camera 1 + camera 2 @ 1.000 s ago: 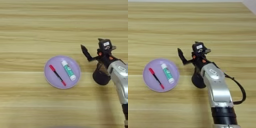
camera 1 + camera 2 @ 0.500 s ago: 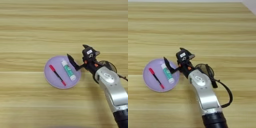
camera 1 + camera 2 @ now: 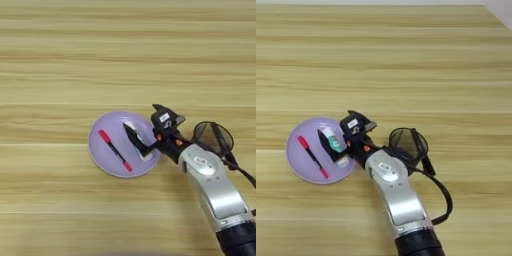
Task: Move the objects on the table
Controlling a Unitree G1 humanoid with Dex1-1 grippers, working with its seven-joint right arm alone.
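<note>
Wooden table [image 3: 75, 60], white tube [image 3: 333, 144] between end effector [image 3: 336, 137] fingers

Striped wood table [image 3: 125, 55], wire-mesh cup [image 3: 214, 137]

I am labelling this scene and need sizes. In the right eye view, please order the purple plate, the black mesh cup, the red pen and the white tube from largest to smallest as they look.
1. purple plate
2. black mesh cup
3. red pen
4. white tube, though the right gripper hides part of it, so its place after the pen is unsure.

Tube [image 3: 333, 144] and pen [image 3: 115, 150] on plate [image 3: 100, 156], cup [image 3: 212, 137] right
</note>
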